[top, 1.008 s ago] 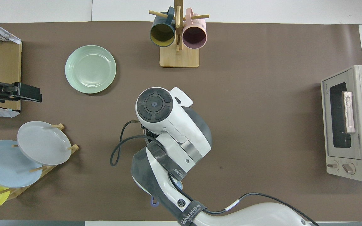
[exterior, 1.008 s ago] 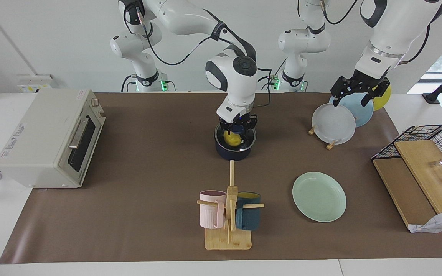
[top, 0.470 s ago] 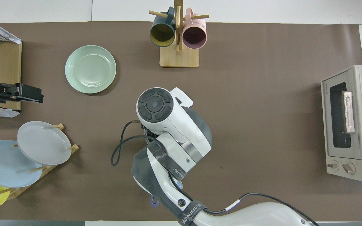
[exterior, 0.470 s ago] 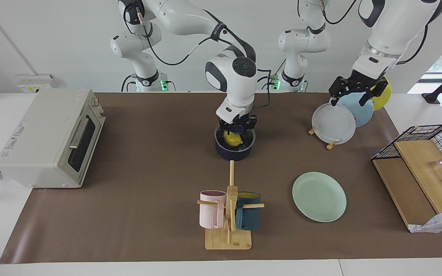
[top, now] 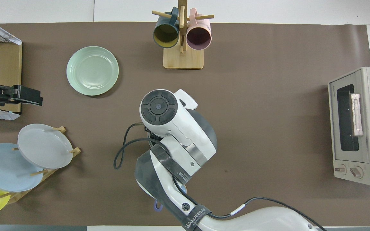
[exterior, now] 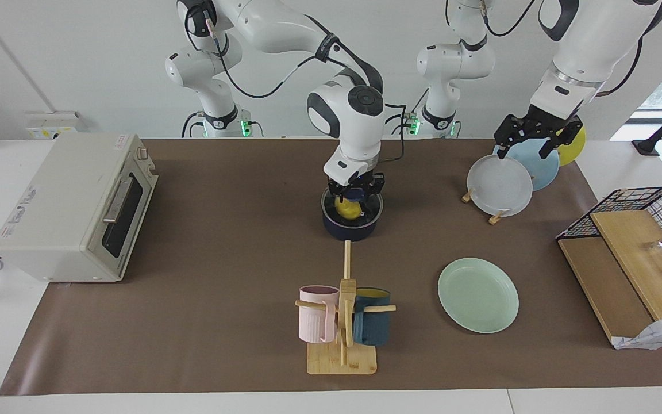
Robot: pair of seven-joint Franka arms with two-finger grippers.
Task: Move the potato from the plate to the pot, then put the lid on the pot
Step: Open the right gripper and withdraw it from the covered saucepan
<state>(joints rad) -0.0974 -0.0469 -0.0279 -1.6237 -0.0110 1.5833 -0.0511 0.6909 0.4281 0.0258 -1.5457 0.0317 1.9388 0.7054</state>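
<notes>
The potato (exterior: pixel 347 209) lies inside the pot (exterior: pixel 351 225) at the bench's middle, under the glass lid (exterior: pixel 353 204). The right claw (exterior: pixel 355 192) sits at the lid's knob; its grip I cannot tell. Covering looks nearly finished; next, release and lift away. The left claw (exterior: pixel 528 140) hangs open over the plate rack (exterior: pixel 495 217), waiting.

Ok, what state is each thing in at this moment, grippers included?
potato: in the pot, under the lid.
pot: covered.
lid: seated on the pot.
plate: empty.
toaster oven: door shut.
pink mug: hanging on the mug stand.
teal mug: hanging on the same stand.
right gripper: low over the lid's centre.
left gripper: open, holding nothing, over the plate rack.
</notes>
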